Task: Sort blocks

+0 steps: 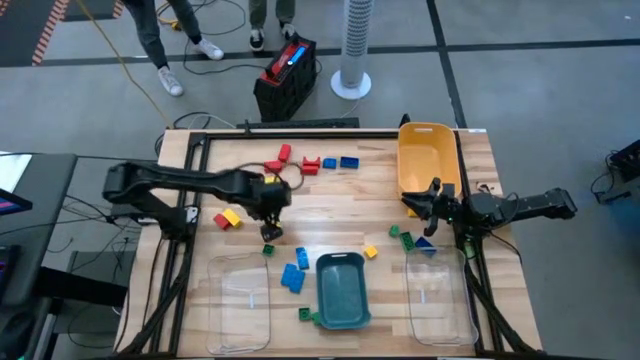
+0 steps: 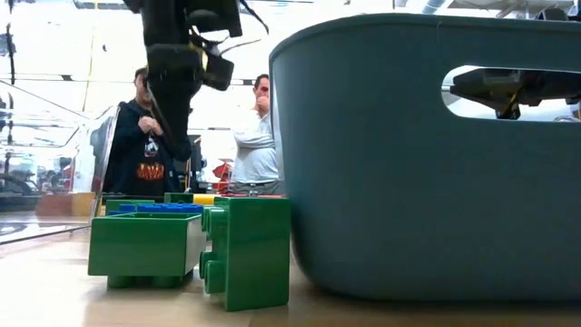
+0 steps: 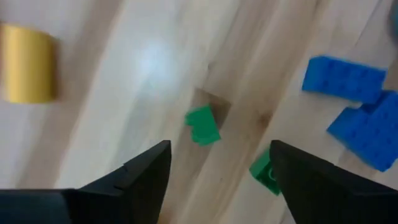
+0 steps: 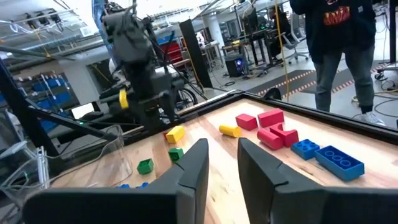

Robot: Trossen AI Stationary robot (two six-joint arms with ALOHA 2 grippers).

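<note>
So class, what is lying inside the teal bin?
From above, the teal bin shows only its bare floor, no blocks. The low view meets its wall, so nothing inside shows there.

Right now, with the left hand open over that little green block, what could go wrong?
1. The left hand is open above the small green block, but a second green block lies right by one finger and could get knocked or pinched instead.
2. The blue blocks lie close by and might be nudged on the way down.
3. The right hand hangs beside the yellow bin; a swing could bump it.
</note>
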